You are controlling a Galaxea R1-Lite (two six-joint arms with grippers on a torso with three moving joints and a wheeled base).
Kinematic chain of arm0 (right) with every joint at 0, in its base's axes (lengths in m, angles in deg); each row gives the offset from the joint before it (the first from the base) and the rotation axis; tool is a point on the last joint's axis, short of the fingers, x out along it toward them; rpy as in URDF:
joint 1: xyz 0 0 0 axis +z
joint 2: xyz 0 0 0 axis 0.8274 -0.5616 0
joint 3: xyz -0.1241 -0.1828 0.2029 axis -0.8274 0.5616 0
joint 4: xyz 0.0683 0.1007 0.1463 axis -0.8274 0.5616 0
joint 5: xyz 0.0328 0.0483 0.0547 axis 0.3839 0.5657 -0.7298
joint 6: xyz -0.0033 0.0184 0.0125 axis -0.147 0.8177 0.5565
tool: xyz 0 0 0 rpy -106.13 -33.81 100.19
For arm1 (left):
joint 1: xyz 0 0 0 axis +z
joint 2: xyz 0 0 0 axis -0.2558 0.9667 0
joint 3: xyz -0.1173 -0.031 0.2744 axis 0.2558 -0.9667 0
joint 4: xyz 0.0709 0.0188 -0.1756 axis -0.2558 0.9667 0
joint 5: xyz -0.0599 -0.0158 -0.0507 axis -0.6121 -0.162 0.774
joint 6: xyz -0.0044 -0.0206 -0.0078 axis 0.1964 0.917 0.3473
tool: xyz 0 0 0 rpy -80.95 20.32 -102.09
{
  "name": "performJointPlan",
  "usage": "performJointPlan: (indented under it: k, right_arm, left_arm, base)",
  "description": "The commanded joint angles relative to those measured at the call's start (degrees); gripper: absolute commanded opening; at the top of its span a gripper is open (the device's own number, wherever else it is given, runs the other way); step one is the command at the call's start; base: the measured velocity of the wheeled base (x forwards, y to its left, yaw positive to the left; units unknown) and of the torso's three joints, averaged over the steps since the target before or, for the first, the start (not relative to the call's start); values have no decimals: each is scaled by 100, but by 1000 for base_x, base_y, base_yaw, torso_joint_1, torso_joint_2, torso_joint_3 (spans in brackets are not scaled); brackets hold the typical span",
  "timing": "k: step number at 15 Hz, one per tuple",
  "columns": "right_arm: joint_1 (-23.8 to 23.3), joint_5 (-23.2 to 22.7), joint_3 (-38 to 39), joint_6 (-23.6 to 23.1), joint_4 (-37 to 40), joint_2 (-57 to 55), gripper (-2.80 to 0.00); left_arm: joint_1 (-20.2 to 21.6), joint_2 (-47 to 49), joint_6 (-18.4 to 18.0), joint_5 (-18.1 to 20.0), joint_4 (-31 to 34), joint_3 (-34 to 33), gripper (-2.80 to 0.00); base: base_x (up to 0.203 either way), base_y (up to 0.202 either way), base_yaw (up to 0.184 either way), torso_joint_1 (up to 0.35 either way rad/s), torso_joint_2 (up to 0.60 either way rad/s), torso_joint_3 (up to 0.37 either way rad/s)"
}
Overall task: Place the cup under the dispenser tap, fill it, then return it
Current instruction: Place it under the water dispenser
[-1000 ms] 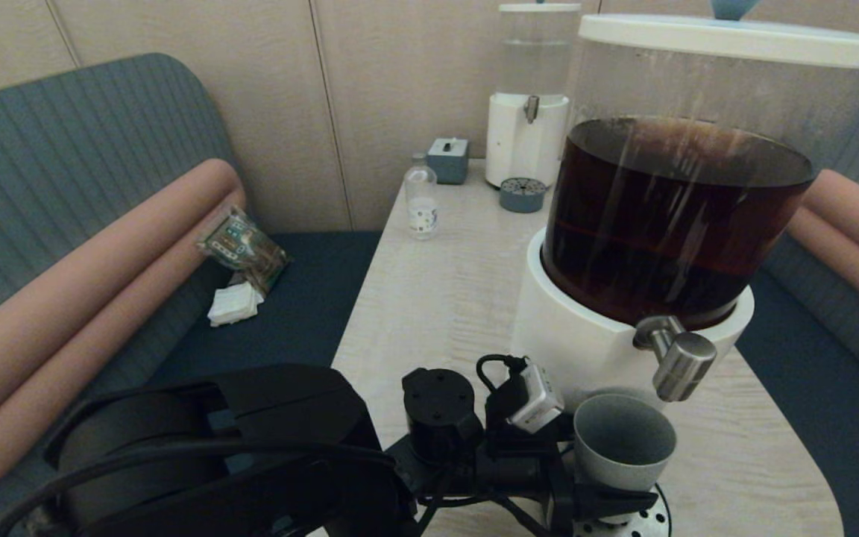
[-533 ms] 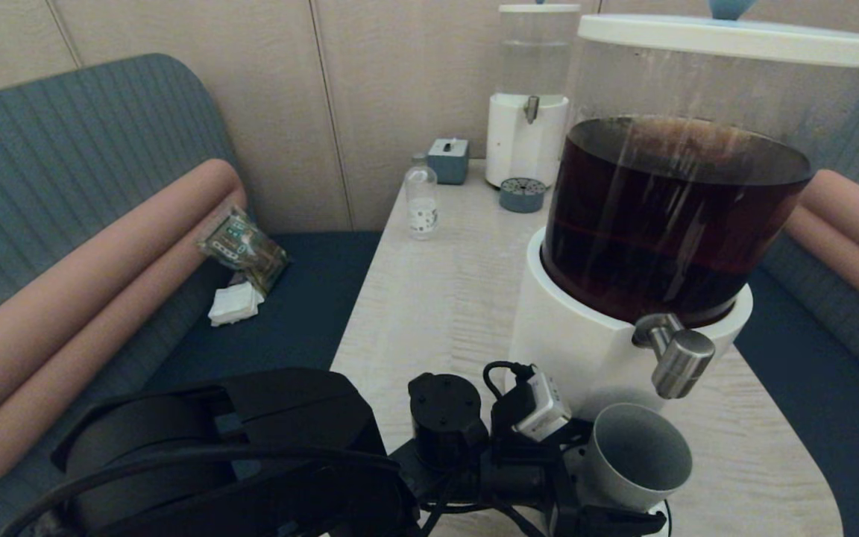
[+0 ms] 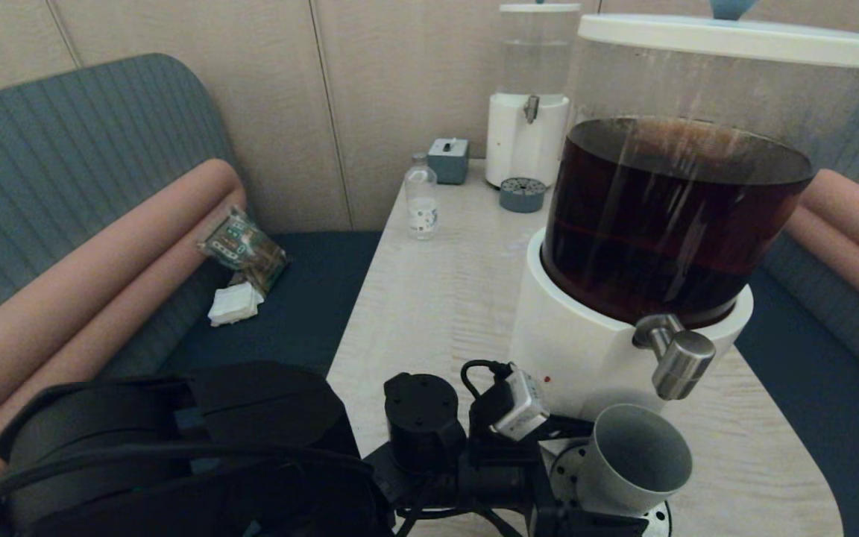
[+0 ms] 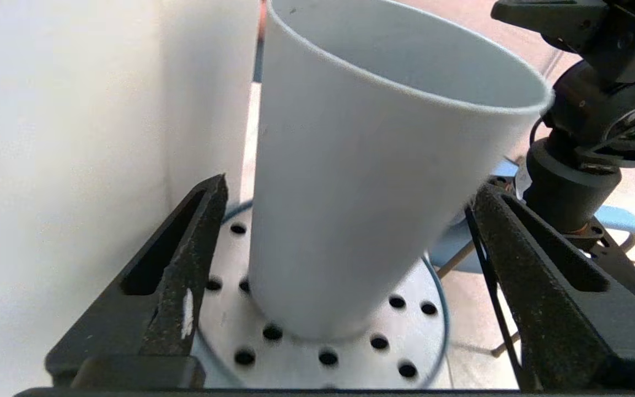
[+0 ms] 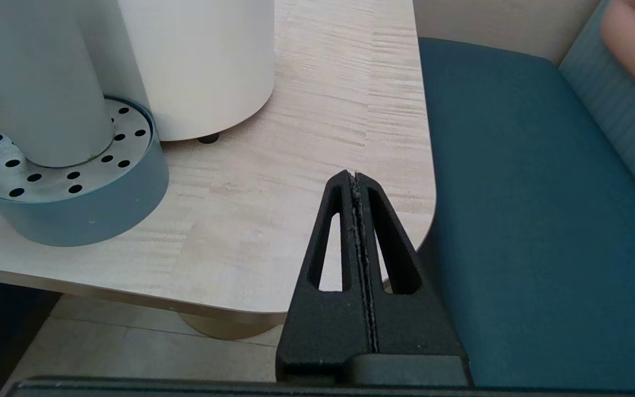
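My left claw [image 4: 339, 259] is spread wide, released; cup [image 3: 634, 466] stands on the drip tray [image 4: 323, 342] below the tap [image 3: 679, 364]. Pull back w/o bumping it. Right claw [image 5: 357, 182] clenched, idle.

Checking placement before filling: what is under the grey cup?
The cup stands on a perforated drip tray, between the open left pincer fingers. The tray beneath its base is visible.

The left wrist view shows the cup [image 3: 634, 466] base.
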Motion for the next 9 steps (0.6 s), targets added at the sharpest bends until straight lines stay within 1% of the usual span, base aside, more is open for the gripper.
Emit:
performJointPlan:
  k: [1, 5, 9]
  right_arm:
    - [-1, -3, 53, -4, -4, 20, -280]
    - [-2, -3, 53, -4, -4, 20, -280]
    - [-2, -3, 53, -4, -4, 20, -280]
  left_arm:
    - [2, -247, 17, 46, -42, -239, 0]
    - [22, -618, 30, 46, -43, -767, 0]
    - [35, -1220, 32, 58, -43, -1576, 0]
  base:
    - [0, 0, 0, 0, 0, 0]
    - [0, 0, 0, 0, 0, 0]
    - [0, 0, 0, 0, 0, 0]
